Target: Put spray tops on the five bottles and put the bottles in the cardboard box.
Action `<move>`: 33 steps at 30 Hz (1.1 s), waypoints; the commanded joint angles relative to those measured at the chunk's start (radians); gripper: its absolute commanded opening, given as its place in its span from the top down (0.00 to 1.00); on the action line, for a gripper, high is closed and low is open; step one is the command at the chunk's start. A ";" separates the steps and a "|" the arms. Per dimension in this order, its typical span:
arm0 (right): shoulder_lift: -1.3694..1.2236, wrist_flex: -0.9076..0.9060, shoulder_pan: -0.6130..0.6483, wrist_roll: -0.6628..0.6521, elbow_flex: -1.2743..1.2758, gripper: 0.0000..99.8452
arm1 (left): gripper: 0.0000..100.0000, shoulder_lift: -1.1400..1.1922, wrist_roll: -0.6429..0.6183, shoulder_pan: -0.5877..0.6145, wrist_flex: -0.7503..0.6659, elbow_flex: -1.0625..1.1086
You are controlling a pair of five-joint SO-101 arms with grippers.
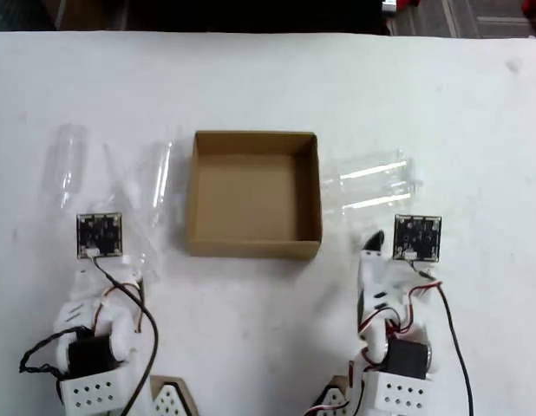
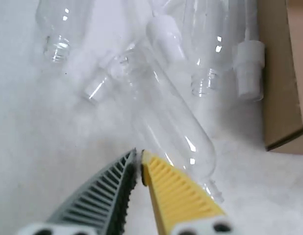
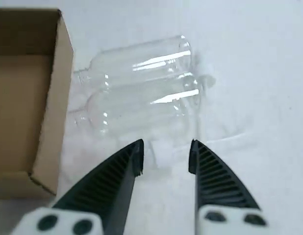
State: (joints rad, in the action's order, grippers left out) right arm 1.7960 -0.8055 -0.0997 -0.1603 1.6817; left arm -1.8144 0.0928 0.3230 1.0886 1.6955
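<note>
The right gripper (image 3: 166, 149) stood wide open, holding nothing. Straight ahead of it lay two clear bottles, touching side by side: the nearer bottle (image 3: 137, 105) and the farther bottle (image 3: 141, 63). Their long axes ran across the gripper's line of approach, with the open necks pointing toward the cardboard box (image 3: 52, 112) just beside them. That arm looked the better placed for these two.

The left gripper (image 2: 139, 155) was closed to a sliver and held nothing. A third clear bottle (image 2: 171, 132) lay just past its fingertips, open neck nearest and body running away from the gripper. Beyond it sat two open-necked bottles (image 2: 56, 29) (image 2: 205, 54) and white spray tops (image 2: 164, 29) (image 2: 249, 68), crowded enough that a reach for a top would probably brush them (the last top lay close to the box wall). From above, the box (image 1: 255, 139) sat between the arms, with no bottle in it yet.
</note>
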 commanded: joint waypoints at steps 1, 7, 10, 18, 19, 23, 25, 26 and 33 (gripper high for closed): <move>0.008 0.035 0.117 -0.003 0.002 0.87 | 0.98 -0.008 -0.005 -0.007 -0.025 -0.003; 0.008 0.038 0.170 -0.132 -0.057 0.87 | 0.98 -0.008 -0.005 -0.007 -0.025 -0.003; 0.008 0.038 0.228 -0.120 -0.160 0.87 | 0.98 -0.008 -0.005 -0.007 -0.025 -0.003; 0.004 0.033 0.613 -0.107 -0.327 0.87 | 0.98 -0.008 -0.005 -0.005 -0.025 -0.003; 0.004 0.038 0.656 -0.107 -0.327 0.87 | 0.98 -0.008 -0.005 -0.005 -0.025 -0.003; -0.008 0.033 0.697 -0.101 -0.308 0.87 | 0.98 -0.008 -0.005 0.007 -0.025 -0.003; -0.045 0.041 0.641 -0.100 -0.261 0.87 | 0.98 -0.008 -0.003 0.050 -0.026 -0.003; -0.070 0.061 0.611 -0.100 -0.232 0.87 | 0.98 -0.008 -0.003 0.073 -0.029 -0.003; -0.303 0.145 0.527 -0.017 -0.253 0.87 | 0.80 -0.008 0.089 0.136 -0.025 -0.006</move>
State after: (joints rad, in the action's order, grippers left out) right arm 1.6103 -0.6797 0.4526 -0.2601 1.5037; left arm -1.8144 0.1082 0.4196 1.0794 1.6955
